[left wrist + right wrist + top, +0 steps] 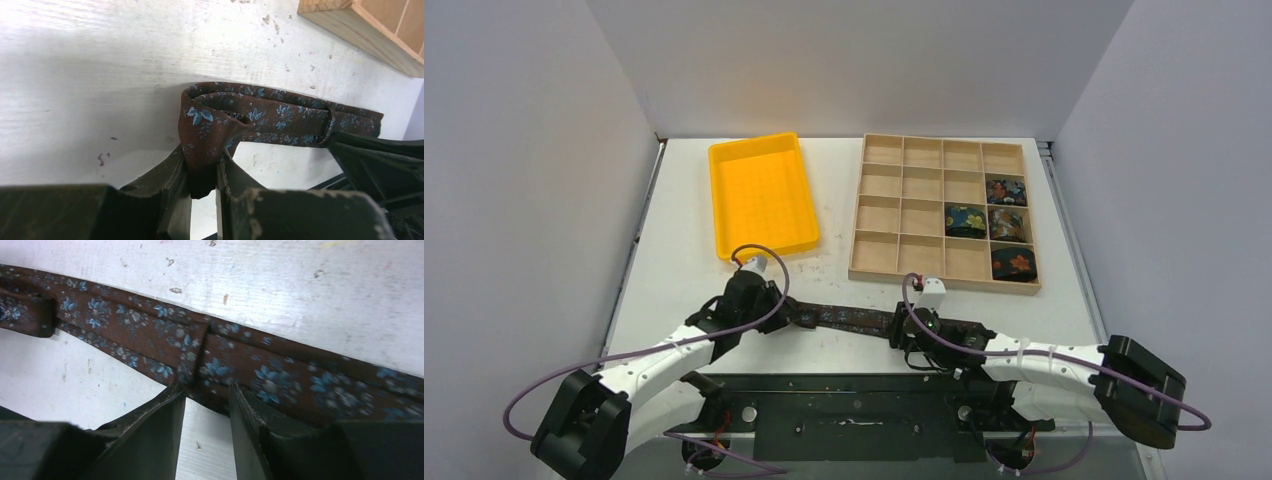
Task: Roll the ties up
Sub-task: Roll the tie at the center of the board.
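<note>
A brown tie with small blue flowers (pixel 844 318) lies stretched left to right across the near part of the table. My left gripper (pixel 769 303) holds its left end. In the left wrist view the fabric (pixel 280 117) folds back on itself, and the fold is pinched in the shut left gripper (pixel 202 156). My right gripper (pixel 914 325) is over the tie's right part. In the right wrist view the right gripper (pixel 206 390) is open, its tips at the near edge of the flat tie (pixel 280 375), with bare table showing between the fingers. Several rolled ties (pixel 965 220) sit in cells of the wooden tray (pixel 879 262).
A yellow plastic tray (pixel 762 195) stands at the back left, beside the wooden tray, whose corner (pixel 370 35) shows in the left wrist view. White walls close in the table on three sides. The dark base plate (pixel 854 410) runs along the near edge.
</note>
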